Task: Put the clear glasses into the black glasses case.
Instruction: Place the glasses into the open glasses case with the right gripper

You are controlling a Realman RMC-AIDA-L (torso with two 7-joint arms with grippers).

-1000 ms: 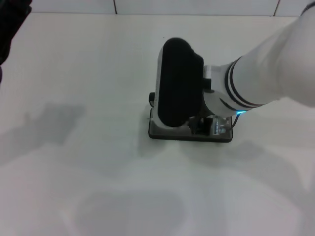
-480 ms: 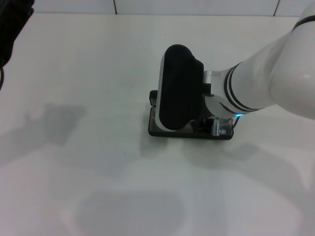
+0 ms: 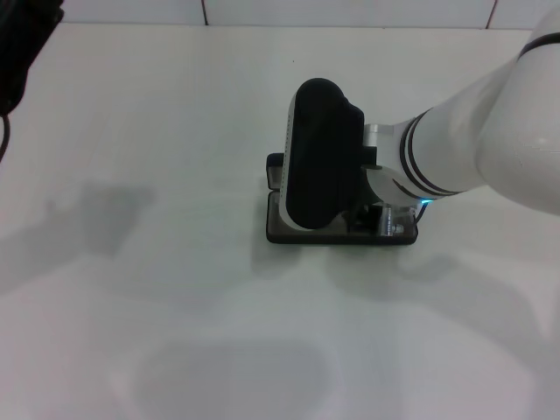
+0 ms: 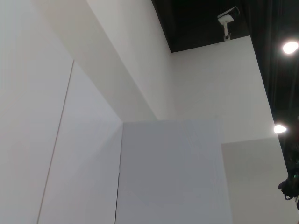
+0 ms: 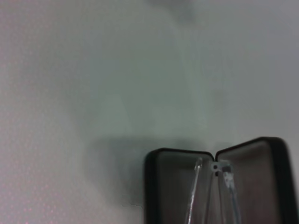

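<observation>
One arm at work: right end effector (image 3: 372, 219) hangs at the open black case (image 5: 219, 184) over the table (image 3: 175, 175), grip state cannot be told. Clear glasses (image 5: 215, 186) lie inside the case. Left end effector is out of view, parked.

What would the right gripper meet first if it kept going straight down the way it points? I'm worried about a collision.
Either the open black glasses case at the right gripper or, if the gripper already holds that case, the table top; its grip state cannot be told, and how close it is cannot be judged.
</observation>
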